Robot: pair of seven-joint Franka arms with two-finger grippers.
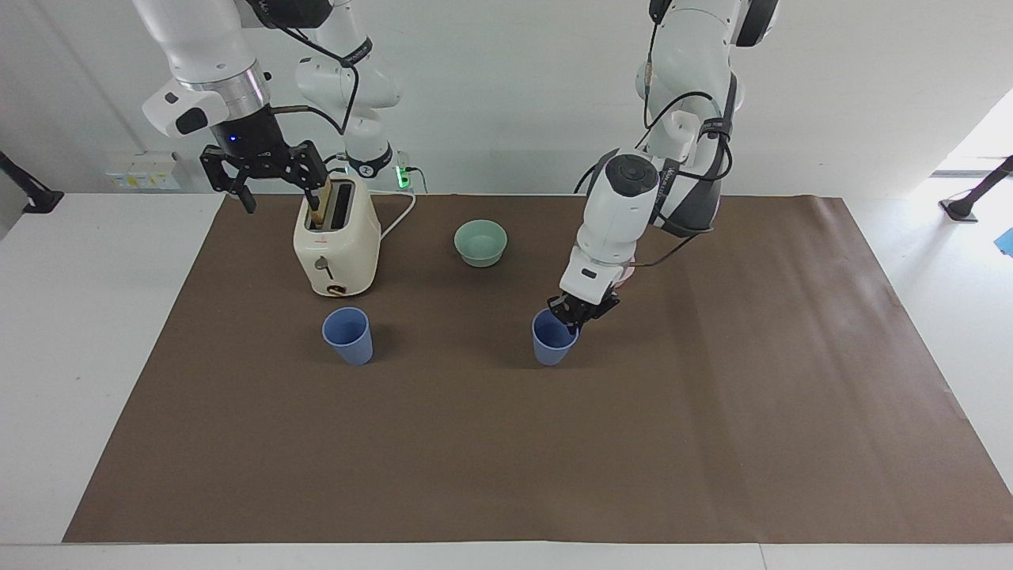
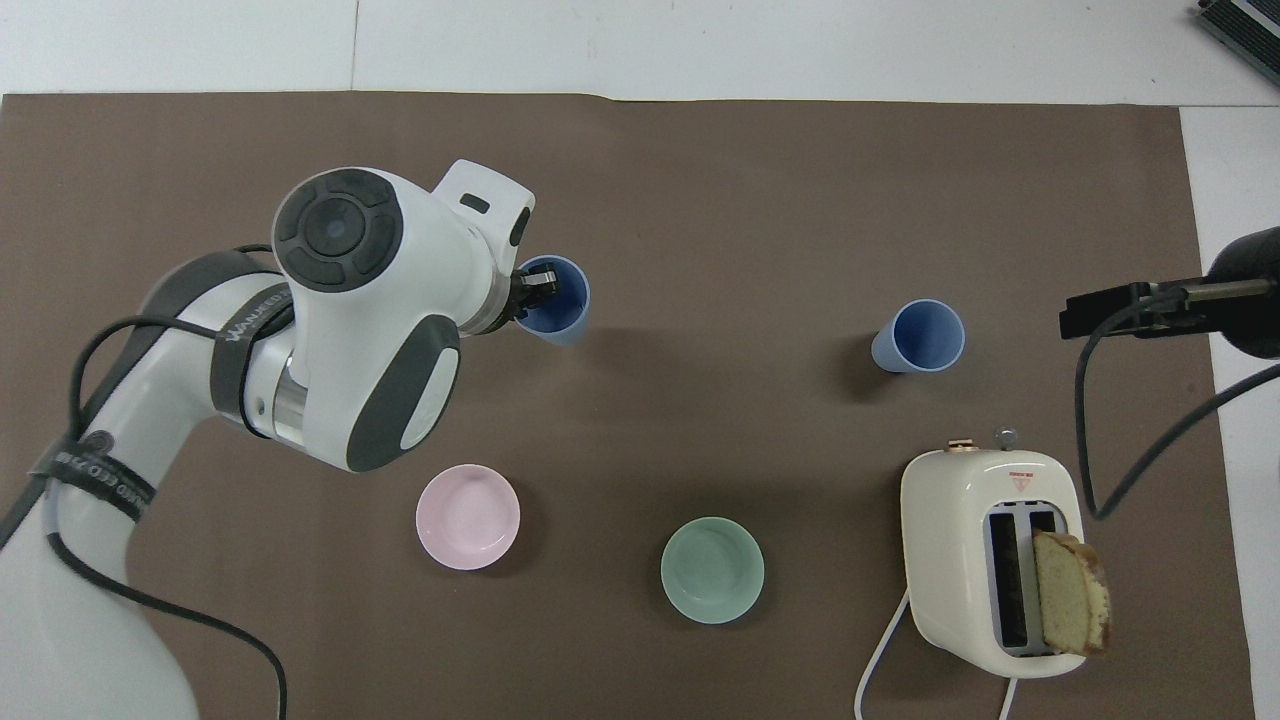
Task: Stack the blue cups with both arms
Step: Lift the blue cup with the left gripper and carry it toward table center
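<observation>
a: where's the left gripper (image 1: 577, 309)?
b: pinching the rim of a blue cup (image 1: 552, 339) mid-mat, upright, mouth up.
a: the other cup (image 1: 348, 335)?
b: upright before the toaster (image 1: 336, 241); right gripper (image 1: 265, 170) spread wide above.

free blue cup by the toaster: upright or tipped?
Upright. The small matte blue plastic tumbler beside the cream toaster stands on its base with its round open mouth facing up; the overhead view looks straight into it. No gripper touches it.

text: none legible | left arm (image 2: 150, 430) band lettering: too small to read
</observation>
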